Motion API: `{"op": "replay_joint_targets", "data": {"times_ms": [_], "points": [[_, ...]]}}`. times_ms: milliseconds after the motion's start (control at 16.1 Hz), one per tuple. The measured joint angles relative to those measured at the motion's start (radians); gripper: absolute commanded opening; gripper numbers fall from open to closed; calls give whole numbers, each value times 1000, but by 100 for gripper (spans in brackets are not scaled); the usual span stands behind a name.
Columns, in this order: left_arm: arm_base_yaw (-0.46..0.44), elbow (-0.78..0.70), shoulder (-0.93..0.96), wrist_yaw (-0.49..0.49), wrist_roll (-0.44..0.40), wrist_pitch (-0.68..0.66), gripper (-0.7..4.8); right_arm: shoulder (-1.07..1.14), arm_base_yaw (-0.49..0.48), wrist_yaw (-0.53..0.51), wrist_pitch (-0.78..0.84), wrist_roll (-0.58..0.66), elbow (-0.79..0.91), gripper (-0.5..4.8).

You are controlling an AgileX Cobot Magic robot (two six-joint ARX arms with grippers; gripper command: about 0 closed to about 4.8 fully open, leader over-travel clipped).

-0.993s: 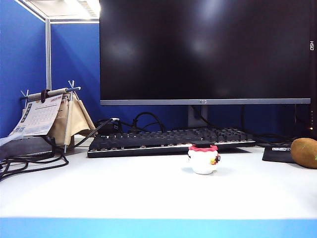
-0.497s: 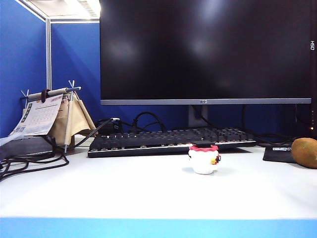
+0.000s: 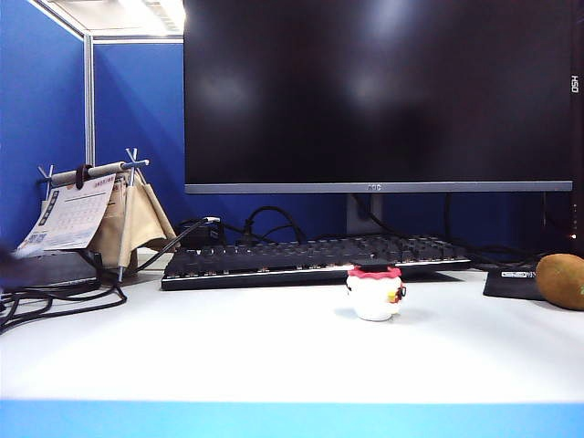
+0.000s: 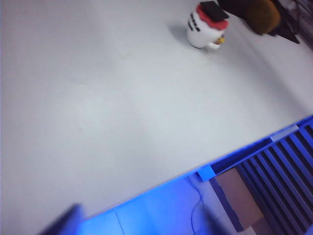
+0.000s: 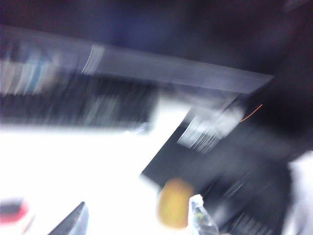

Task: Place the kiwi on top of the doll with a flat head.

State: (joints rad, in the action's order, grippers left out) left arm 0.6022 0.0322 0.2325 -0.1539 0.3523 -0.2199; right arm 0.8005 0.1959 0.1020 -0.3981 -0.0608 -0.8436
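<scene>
We take the keyboard [image 3: 315,258] as our landmark. The doll [image 3: 375,293] stands upright on the white bench [image 3: 228,351] just in front of the keyboard's right half, its flat red-rimmed top bare. The kiwi [image 3: 560,280] lies on the bench well to the right of the keyboard, at the edge of the exterior view, beside a black mat [image 3: 513,283] and well apart from the doll. Behind the keyboard rises a dark monitor [image 3: 379,91]; to the keyboard's left a small stand with a calendar [image 3: 71,216] sits among black cables [image 3: 55,297].

Only a blurred dark bit of the left arm shows at the left edge of the exterior view. In the left wrist view we see the doll [image 4: 207,25] and, just past it, the kiwi [image 4: 262,14], both far from the camera across a wide stretch of bare bench [image 4: 98,107]. Both blurred dark fingertips of the left pincer [image 4: 63,223] show at the picture's edge, standing apart; nothing is seen in it.

The right wrist view is heavily smeared. We make out the keyboard [image 5: 73,105] and the mat [image 5: 205,147] beside it. The right pincer [image 5: 139,220] hangs over the bench on the near side of the mat, its two fingertips [image 5: 73,220] standing apart, and the kiwi [image 5: 173,203] appears as an orange-brown blur between them, closer to one tip. It touches neither. A red smudge at the edge may be the doll [image 5: 12,208].
</scene>
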Motion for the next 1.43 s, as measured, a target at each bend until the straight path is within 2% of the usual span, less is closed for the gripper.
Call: {"op": "replay_joint_targets", "data": {"times_ms": [62,124,186,248,372,559,993,1179,1428], "points": [[0,0,0,-16,1,1,352,216,-58,-87,-152,-8,-187,346],[0,0,0,-30,1,3,352,347,-96,-125,-286,-9,-310,387],[0,0,0,-48,1,4,353,488,-130,-151,-360,-13,-443,409],[0,0,0,-60,0,5,355,562,-148,-153,-385,-17,-507,463],[0,0,0,-98,0,7,355,746,-171,-151,-476,-30,-626,479],[0,2,0,-172,1,6,355,943,-174,-153,-520,-65,-664,479],[0,2,0,-177,4,6,355,1091,-204,-52,-520,-103,-665,479],[0,2,0,-177,4,6,355,1097,-224,-58,-520,-103,-665,479],[0,2,0,-178,4,6,355,1110,-219,-151,-517,-97,-664,479]]}}
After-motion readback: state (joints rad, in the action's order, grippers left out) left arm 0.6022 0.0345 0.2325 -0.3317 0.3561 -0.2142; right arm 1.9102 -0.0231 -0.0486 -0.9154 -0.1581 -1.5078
